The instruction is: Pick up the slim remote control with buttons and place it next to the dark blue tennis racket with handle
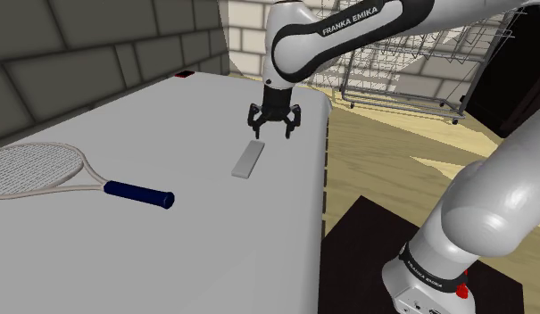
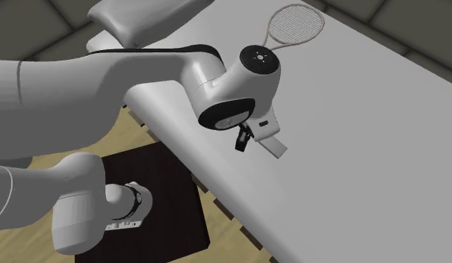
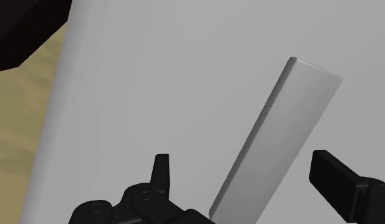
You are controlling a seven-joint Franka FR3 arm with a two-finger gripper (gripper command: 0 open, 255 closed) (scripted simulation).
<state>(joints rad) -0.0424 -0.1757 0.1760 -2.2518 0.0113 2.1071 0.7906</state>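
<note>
Table edge runs near the remote, beneath the spread pincer.

The remote is drawn plain grey, smooth and matt, pretty much textureless. The same matt smoothness is seen on the pale table. A soft gloss is shown on the white arm and on the racket's blue grip. The floor is rendered as wood planks, the wall as rough stone blocks.
</note>
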